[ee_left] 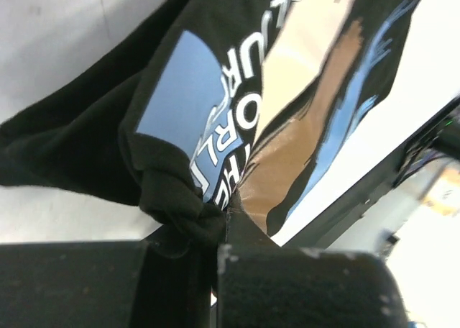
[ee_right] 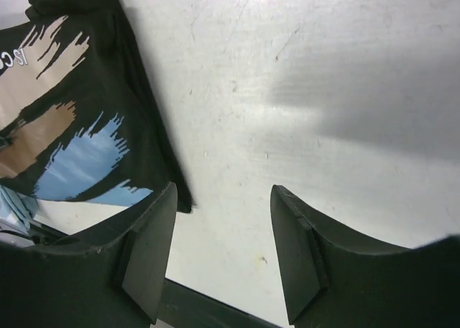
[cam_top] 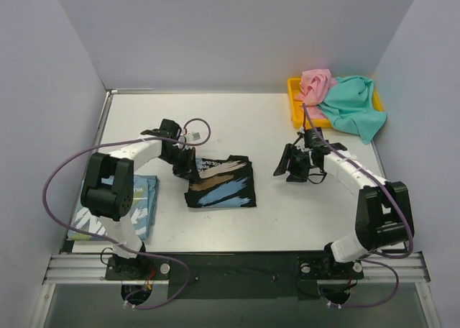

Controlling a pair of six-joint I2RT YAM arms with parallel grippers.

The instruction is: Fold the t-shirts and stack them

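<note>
covering much of light blue t-shirt [cam_top: 147, 202] with left arm [cam_top: 108, 184] | burying left tool [ee_left: 219, 231] tips in bunched black t-shirt [ee_left: 86, 126] | cropping white lettering [ee_left: 241, 76] at left wrist view's top edge | masking yellow tray [cam_top: 293, 98] floor under pink t-shirt [cam_top: 315, 82] and teal t-shirt [cam_top: 352, 106]

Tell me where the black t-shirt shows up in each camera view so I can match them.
Top external: black t-shirt mid-frame, left gripper at its upper-left corner.
Left wrist: black t-shirt fills the upper frame, a fold bunched in the gripper.
Right wrist: black t-shirt in the upper-left corner.
Shared landmark: its light blue brushstroke print.
</note>
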